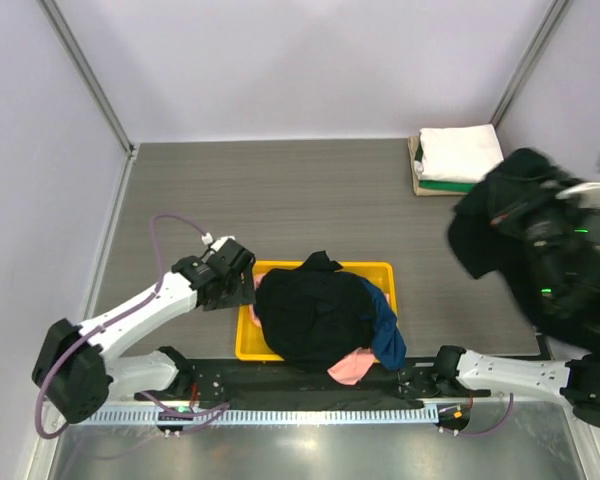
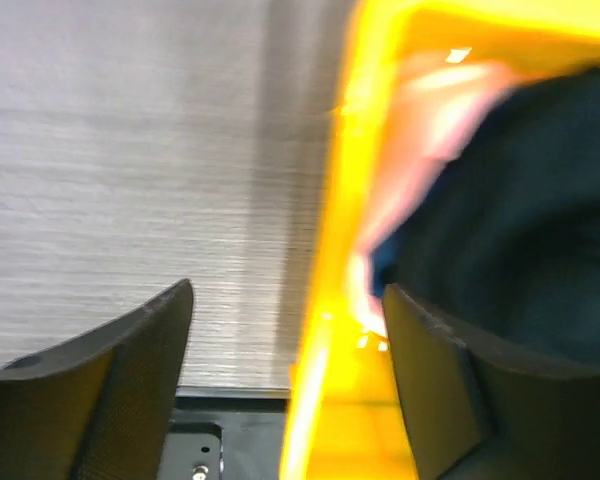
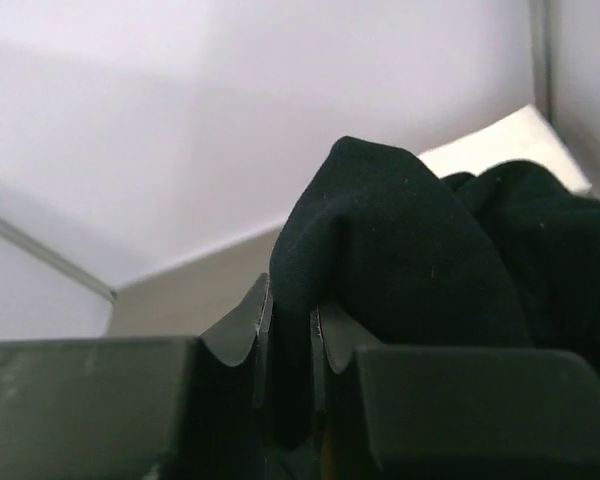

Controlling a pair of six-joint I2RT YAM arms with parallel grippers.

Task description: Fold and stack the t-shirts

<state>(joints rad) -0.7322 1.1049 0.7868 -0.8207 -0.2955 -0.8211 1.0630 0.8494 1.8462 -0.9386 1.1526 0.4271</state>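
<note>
Holding black t-shirt (image 1: 475,235) aloft, pinched at a bunched fold by right gripper (image 3: 288,300), over the right edge of the table (image 1: 280,190) near the folded stack (image 1: 460,152); advisable to lower onto bare surface, drag flat, then regrasp corners with left gripper (image 2: 288,305), spread wide beside yellow tray (image 1: 380,268) of heaped shirts (image 1: 315,315)

From where I stand, no writing, label, brand, number or sign can be read on anything in these views.
</note>
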